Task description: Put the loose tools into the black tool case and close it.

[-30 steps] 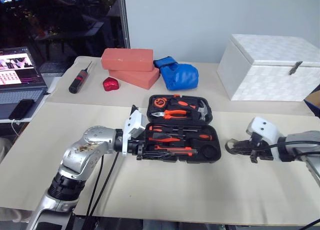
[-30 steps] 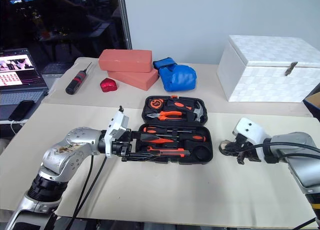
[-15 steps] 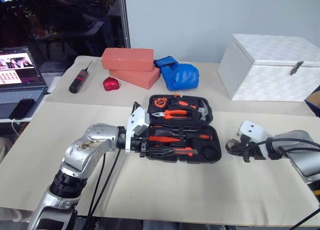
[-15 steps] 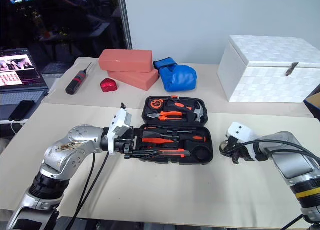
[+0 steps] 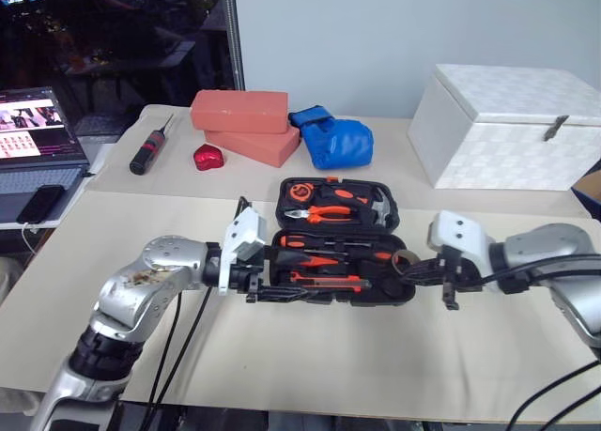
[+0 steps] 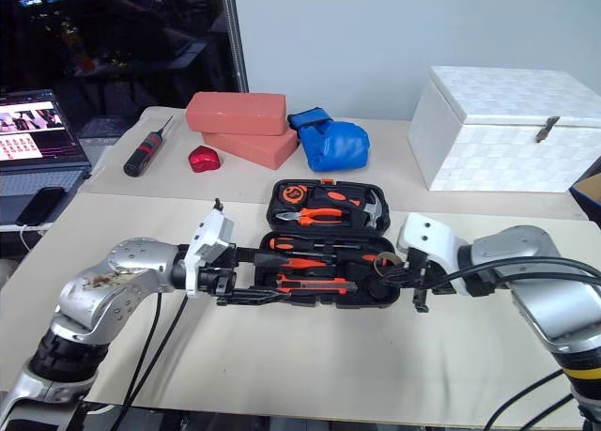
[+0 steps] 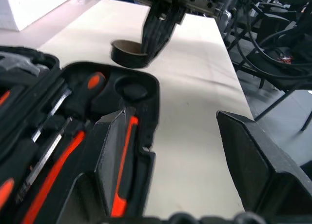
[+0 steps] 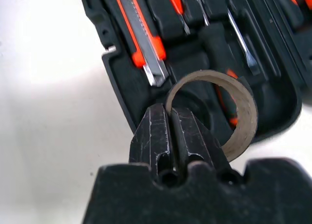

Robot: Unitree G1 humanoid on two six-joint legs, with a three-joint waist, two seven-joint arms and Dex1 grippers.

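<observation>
The black tool case [image 5: 394, 234] lies open in the middle of the table. Pliers and a hammer sit in its far half. Screwdrivers [image 5: 315, 259] and the orange-and-black utility knife [image 5: 324, 281] lie in its near half. My right gripper [image 5: 418, 269] is shut on the brown tape ring [image 5: 406, 259] and holds it just above the case's right end, near the round recess [image 7: 132, 91]. The right wrist view shows the ring's [image 8: 229, 112] wall pinched between the fingertips [image 8: 157, 124]. My left gripper [image 5: 260, 285] is open at the case's front left corner, with one finger [image 7: 114, 155] over the case's edge.
A white box [image 5: 512, 126] stands at the back right. Two red bricks [image 5: 239, 112], a blue glove [image 5: 333, 140], a small red object [image 5: 207, 157] and a black-and-red screwdriver [image 5: 150, 147] lie at the back left. A laptop [image 5: 33, 135] and phone [image 5: 39, 204] sit off the table's left side.
My right gripper lifted the tape ring and carried it left to the case's right end. The left gripper stayed by the case's corner.
</observation>
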